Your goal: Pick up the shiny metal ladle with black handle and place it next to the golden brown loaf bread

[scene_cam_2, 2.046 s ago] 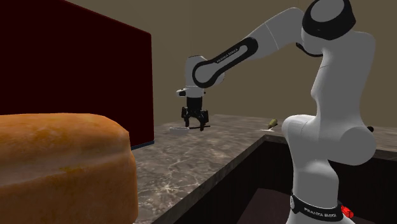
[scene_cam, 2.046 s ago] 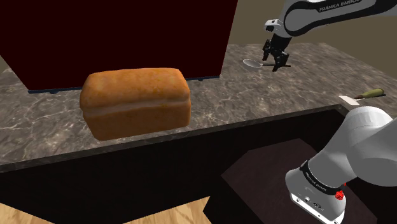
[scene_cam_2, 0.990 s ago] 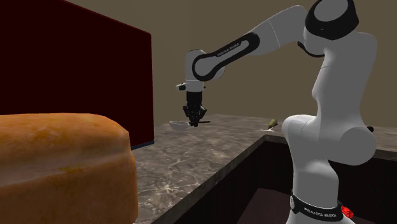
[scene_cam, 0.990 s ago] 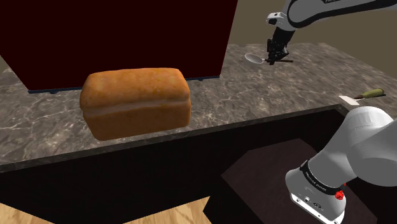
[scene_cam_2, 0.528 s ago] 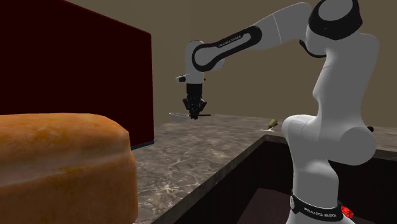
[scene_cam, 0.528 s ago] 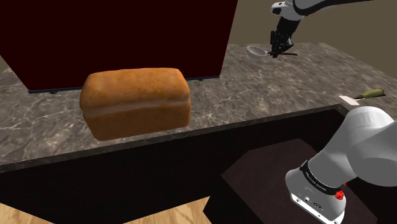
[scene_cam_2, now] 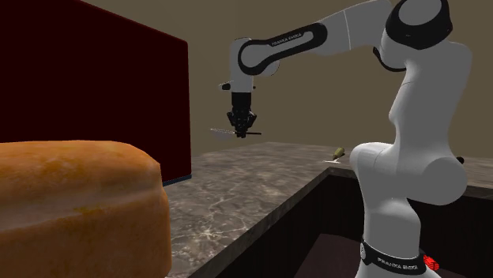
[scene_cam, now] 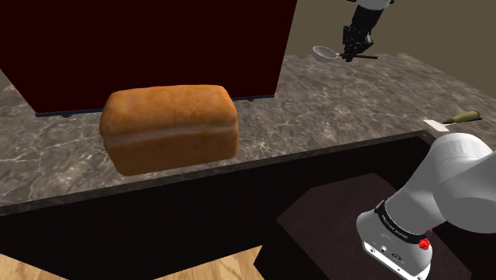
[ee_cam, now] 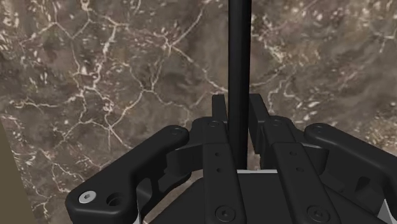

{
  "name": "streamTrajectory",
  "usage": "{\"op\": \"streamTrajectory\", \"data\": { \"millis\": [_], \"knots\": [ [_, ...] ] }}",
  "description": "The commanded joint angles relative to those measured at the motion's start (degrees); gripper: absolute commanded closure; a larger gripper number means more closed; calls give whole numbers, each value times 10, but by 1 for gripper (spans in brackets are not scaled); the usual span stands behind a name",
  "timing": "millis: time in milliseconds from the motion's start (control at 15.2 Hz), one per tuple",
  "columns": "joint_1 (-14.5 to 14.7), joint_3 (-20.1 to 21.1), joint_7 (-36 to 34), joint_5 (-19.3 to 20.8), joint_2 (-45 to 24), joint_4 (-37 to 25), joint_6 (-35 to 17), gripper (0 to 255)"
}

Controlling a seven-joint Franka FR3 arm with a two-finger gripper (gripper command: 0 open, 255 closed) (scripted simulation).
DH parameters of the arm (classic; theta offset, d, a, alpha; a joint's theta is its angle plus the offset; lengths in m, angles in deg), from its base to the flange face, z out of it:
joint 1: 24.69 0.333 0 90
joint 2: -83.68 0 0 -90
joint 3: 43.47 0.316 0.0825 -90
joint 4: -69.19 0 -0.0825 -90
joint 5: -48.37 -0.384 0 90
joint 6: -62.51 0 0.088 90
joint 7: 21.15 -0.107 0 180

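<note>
- Marbled dark tabletop (scene_cam: 334,111) runs under the whole scene, with a tall dark red block (scene_cam: 159,40) standing at its back.
- I see the ladle (scene_cam: 326,54) hanging in the air, well clear of the tabletop's far end. It lies roughly level, with its bowl (scene_cam: 323,53) turned toward the red block.
- My gripper (scene_cam: 351,55) points down at it, and the fingers (ee_cam: 219,111) are clamped on the black handle (ee_cam: 239,63), which runs straight out between them in the wrist view.
- The grip sits about midway along the handle. I judge that is why the ladle rides level rather than drooping at the bowl end.
- That bowl is the only container here. From the shoulder view I make out nothing in it, though it is small.
- The loaf (scene_cam: 171,126) rests on the tabletop just in front of the red block. It is well apart from the ladle, toward the shoulder view's left and nearer the camera.
- I would aim for the bare tabletop beside the loaf, on its side toward the arm.
- A small greenish thing (scene_cam: 465,118) lies at the tabletop's edge on the shoulder view's right, well off that path.
</note>
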Motion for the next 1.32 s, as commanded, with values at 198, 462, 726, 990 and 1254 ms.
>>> {"op": "streamTrajectory", "data": {
  "millis": [198,462,726,990,1254],
  "knots": [
    [2,6,6,-5,-1,-39,38,255],
    [5,9,12,-10,-4,-72,68,255],
    [7,12,18,-15,-10,-107,98,255],
    [10,13,25,-20,-18,-144,127,255],
    [12,14,33,-26,-28,-184,156,255]
  ]
}}
